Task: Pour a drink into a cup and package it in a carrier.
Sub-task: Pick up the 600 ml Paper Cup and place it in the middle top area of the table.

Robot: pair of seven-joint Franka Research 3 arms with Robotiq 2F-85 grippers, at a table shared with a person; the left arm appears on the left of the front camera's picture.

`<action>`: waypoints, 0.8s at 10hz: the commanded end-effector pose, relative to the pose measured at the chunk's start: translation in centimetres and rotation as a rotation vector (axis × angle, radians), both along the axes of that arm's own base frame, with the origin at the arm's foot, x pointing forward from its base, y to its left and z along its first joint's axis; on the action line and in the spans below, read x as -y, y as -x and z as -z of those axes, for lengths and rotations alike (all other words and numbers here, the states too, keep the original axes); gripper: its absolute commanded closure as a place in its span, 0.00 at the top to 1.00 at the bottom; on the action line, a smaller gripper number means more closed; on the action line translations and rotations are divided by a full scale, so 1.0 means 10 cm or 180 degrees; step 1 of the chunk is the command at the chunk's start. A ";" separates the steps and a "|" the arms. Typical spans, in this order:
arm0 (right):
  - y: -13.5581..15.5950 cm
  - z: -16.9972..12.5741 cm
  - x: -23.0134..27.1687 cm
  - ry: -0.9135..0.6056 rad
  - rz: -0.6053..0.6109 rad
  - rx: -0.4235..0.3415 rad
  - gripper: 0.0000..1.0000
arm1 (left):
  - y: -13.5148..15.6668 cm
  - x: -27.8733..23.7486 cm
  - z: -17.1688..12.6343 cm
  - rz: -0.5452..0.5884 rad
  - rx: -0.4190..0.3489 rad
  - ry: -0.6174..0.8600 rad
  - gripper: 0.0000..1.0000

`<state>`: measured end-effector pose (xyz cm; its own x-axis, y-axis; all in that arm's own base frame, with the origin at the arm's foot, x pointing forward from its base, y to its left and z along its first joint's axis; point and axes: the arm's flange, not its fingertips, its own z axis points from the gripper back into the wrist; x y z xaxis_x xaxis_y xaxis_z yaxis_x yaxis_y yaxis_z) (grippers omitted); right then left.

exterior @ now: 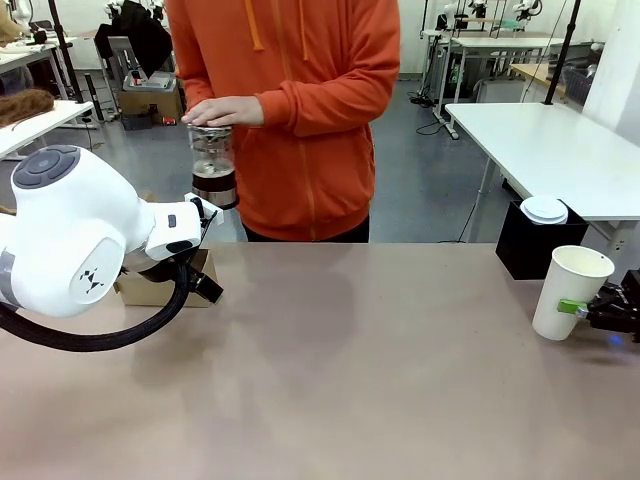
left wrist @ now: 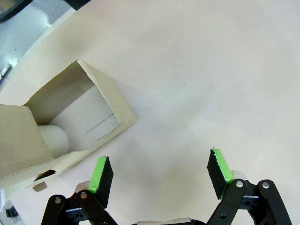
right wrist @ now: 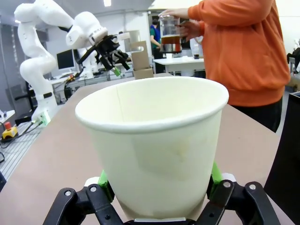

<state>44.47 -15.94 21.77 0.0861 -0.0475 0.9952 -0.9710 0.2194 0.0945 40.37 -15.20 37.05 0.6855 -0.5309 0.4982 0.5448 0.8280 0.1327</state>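
The lidless white cup [right wrist: 154, 145] stands clamped between the right gripper's [right wrist: 159, 180] green pads [right wrist: 104, 180], and beyond the cup a person's hand [right wrist: 190, 29] holds up a glass press pot [right wrist: 169, 28] with dark drink [right wrist: 169, 42], left of which hangs the left gripper [right wrist: 115, 57].

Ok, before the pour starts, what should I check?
1. Cup held: ok, right gripper shut on the upright cup.
2. Cup ready to fill: ok, lid off, inside bare.
3. Press pot over the cup: not ok, the person's hand holds it at the table's far side, away from the cup.
4. Left gripper out of the way: ok, open beside the carrier.
5. Lid at hand: ok, resting on the black box behind the cup.
6. Carrier slot free: cannot tell.
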 end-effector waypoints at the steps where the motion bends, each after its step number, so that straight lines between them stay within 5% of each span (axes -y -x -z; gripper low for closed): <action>1: 0.00 0.00 0.01 0.0015 0.0011 0.0044 0.84 | 0.00 0.00 0.00 0.0000 0.0000 0.0003 1.00; 4: 0.00 0.00 0.01 0.0000 0.0004 0.0001 0.84 | 0.00 0.00 0.00 0.0000 0.0000 0.0003 1.00; 8: 0.26 -0.87 -0.50 -0.0153 0.0761 0.0280 0.85 | 0.00 0.00 0.00 0.0000 0.0000 0.0003 1.00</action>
